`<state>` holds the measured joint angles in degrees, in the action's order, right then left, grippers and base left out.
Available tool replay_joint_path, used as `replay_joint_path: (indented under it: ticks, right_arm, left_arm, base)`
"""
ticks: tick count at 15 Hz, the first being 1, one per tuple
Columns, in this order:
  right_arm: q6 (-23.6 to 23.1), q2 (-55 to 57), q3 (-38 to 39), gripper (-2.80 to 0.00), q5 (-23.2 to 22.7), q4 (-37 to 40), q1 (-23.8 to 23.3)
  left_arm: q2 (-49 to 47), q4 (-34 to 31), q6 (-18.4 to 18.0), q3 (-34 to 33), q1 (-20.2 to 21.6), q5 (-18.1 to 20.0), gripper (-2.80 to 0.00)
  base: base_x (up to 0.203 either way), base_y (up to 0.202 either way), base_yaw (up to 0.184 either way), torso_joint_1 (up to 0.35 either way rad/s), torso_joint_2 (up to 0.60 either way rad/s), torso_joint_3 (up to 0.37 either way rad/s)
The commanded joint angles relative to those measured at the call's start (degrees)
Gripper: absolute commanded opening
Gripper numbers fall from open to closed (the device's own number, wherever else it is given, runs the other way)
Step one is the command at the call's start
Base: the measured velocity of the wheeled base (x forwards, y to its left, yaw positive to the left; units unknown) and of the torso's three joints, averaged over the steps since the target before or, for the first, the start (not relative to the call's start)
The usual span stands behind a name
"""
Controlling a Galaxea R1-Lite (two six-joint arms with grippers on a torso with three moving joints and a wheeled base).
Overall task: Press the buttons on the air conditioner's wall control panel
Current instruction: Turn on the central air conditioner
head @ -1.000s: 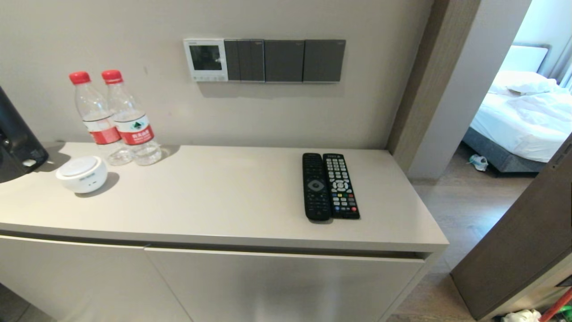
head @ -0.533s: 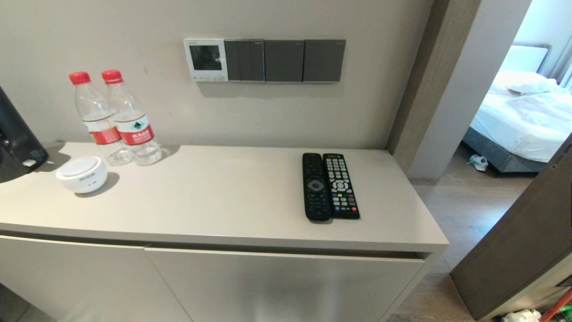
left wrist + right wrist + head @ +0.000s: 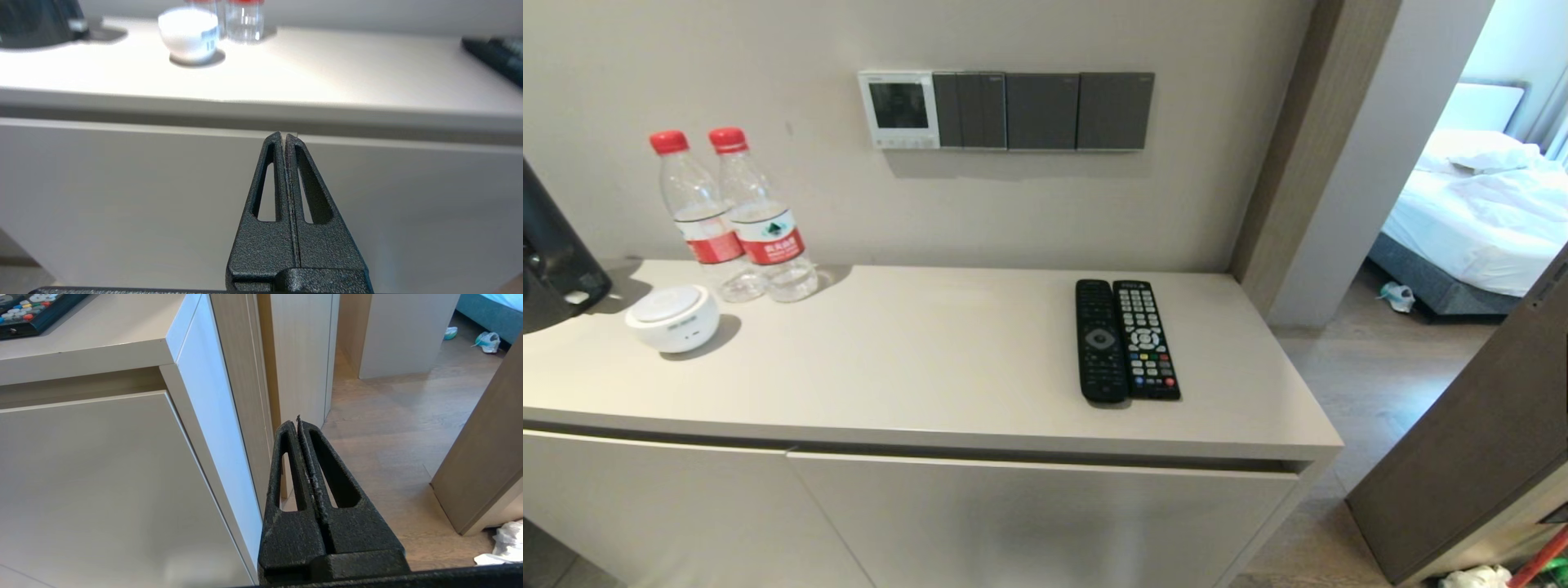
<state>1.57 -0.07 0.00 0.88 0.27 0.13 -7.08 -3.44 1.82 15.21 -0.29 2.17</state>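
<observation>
The white wall control panel [image 3: 898,109] hangs on the wall above the cabinet, with a dark screen and a row of tiny pale buttons [image 3: 903,143] along its bottom edge. Neither gripper shows in the head view. My left gripper [image 3: 284,134] is shut and empty, low in front of the cabinet's front face. My right gripper [image 3: 298,421] is shut and empty, low beside the cabinet's right front corner, over the wooden floor.
Three dark grey switch plates [image 3: 1042,110] sit right of the panel. On the cabinet top [image 3: 931,359] stand two water bottles [image 3: 743,216], a white round device [image 3: 672,317] and two black remotes [image 3: 1125,339]. A dark appliance [image 3: 551,261] is at the far left. A door [image 3: 1486,425] stands at the right.
</observation>
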Motion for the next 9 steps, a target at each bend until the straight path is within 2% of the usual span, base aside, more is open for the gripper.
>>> replay_joint_path:
  ticks: [1,4,9]
  right_arm:
    - [0.01,-0.1,0.0,-2.8,0.0,0.0,0.04]
    - [0.01,-0.12,0.0,-2.8,0.0,0.0,0.04]
    - [0.01,-0.1,0.0,-2.8,0.0,0.0,0.02]
  left_arm:
    - [-6.53,0.09,0.14,4.06,-0.28,0.21,-2.8]
    - [-16.93,2.63,0.39,10.89,-0.71,0.85,-2.8]
    - [-39.08,16.36,0.59,15.84,-0.83,1.86,-2.8]
  base:
    - [0.0,0.0,0.0,0.0,0.0,0.0]
    - [0.0,0.0,0.0,0.0,0.0,0.0]
    - [0.0,0.0,0.0,0.0,0.0,0.0]
